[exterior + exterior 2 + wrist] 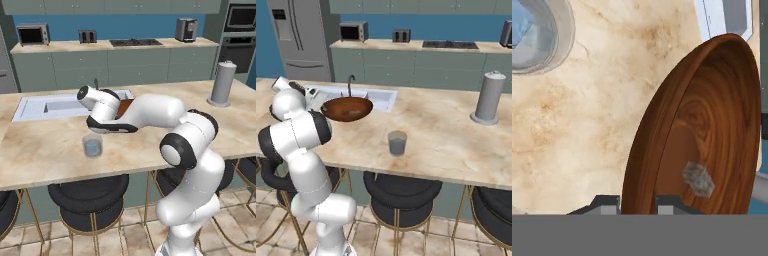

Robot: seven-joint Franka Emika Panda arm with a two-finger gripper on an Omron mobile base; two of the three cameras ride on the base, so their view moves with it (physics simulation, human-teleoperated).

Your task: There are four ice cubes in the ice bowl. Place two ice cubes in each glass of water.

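— Marble-patterned island counter (pixel 446 135), with a sink (pixel 373 96) set into its far side, and teal cabinets with a microwave (pixel 353 31) and toaster (pixel 401 35) behind. Where's the ice bowl?

— The ice bowl (pixel 347 108) is at the end of the arm, beside the sink, and in the right base view it looks lifted off the counter. The gripper (pixel 637 202) pinches its rim: in the hand view one dark finger tip sits on each side of the wooden wall, one outside, one inside.

— So the jaws are closed on it?

— Narrowly set, clamped on the bowl's edge. The bowl slants up and to the right from between the tips and takes most of the right half of that view.

— Any ice?

— One ice cube (pixel 698 178), greyish and translucent, lies against the bowl's dark inside, just above and right of the inner finger tip. I can't make out others.

— And the glasses?

— One glass of water (pixel 92 145) stands on the counter near the front edge, just below the hand in the left base view. In the hand view its rim shows at the upper left, apart from the bowl. A tall grey canister (pixel 488 97) stands well off to the right.
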